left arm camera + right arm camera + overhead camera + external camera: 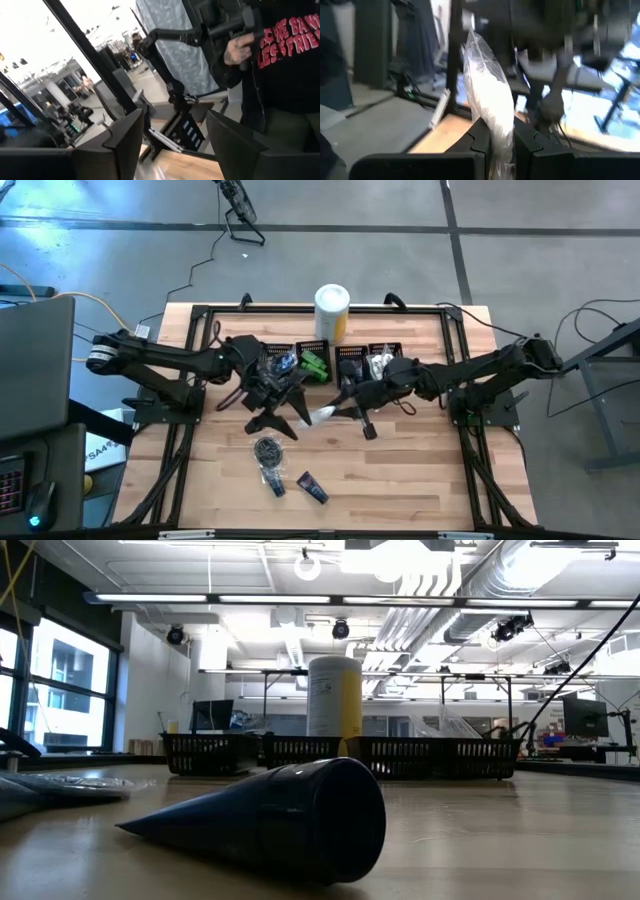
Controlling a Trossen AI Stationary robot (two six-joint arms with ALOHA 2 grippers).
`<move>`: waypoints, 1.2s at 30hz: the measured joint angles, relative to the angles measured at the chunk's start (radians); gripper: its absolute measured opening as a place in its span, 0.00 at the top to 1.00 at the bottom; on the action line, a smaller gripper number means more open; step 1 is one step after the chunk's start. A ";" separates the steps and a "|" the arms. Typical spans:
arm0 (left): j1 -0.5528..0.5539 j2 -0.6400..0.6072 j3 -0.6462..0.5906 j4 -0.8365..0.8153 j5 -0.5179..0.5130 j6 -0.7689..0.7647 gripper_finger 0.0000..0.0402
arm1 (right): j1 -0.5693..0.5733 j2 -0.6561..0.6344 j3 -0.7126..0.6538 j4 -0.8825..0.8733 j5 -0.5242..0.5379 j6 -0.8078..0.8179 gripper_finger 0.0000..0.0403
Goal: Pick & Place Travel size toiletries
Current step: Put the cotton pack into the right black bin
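Above the table's middle, my right gripper (340,409) is shut on a clear-and-white plastic sachet (489,90), which also shows in the high view as the sachet (321,416). Just left of the sachet, my left gripper (284,418) stands open, and the left wrist view shows nothing between the fingers of my left gripper (175,131). Near the front edge, a black round bundle (267,449), a clear packet (273,480) and a dark blue tube (312,487) lie flat on the table. The low view shows that tube (280,820) close up. My right gripper pinches one end of the sachet (496,131) between its two fingers. The fingers come level from the table's right side. The rest of the sachet sticks out beyond the fingertips toward my left gripper, clear of the table.
Several black mesh bins (313,356) stand in a row at the far side, some with items inside. A white-and-yellow canister (332,308) stands behind them. A person in a black shirt (280,65) is at the front of the table. Bare wood lies at the front right.
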 joint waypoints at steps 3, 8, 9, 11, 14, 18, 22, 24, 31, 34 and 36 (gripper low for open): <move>0.000 -0.042 0.000 -0.055 -0.001 0.003 0.50 | 0.000 0.000 0.000 -0.066 0.063 0.000 0.92; 0.000 -0.092 0.001 -0.196 -0.128 0.075 0.54 | -0.006 0.000 0.000 -0.186 0.226 0.025 0.92; 0.000 -0.101 0.002 -0.232 -0.185 0.087 0.54 | -0.009 -0.002 0.000 -0.216 0.258 0.042 0.92; 0.000 -0.110 0.001 -0.305 -0.291 0.103 0.56 | -0.018 -0.004 0.000 -0.275 0.336 0.074 0.92; 0.000 -0.110 0.001 -0.379 -0.435 0.105 0.57 | -0.031 -0.005 0.000 -0.357 0.474 0.130 0.92; 0.000 -0.110 0.001 -0.435 -0.495 0.105 0.58 | -0.048 -0.005 0.000 -0.464 0.648 0.170 0.92; -0.006 -0.109 0.001 -0.435 -0.498 0.098 0.58 | -0.071 -0.005 0.001 -0.590 0.751 0.239 0.92; -0.015 -0.110 0.001 -0.436 -0.506 0.099 0.58 | -0.084 -0.005 0.001 -0.651 0.786 0.287 0.92; -0.013 -0.109 0.001 -0.444 -0.525 0.103 0.58 | -0.140 -0.005 0.001 -0.825 0.917 0.458 0.92; -0.014 -0.109 0.001 -0.445 -0.524 0.105 0.58 | -0.169 -0.005 0.001 -0.903 0.962 0.522 0.92; -0.014 -0.109 0.001 -0.452 -0.524 0.105 0.58 | -0.191 -0.005 0.001 -0.958 0.972 0.566 0.92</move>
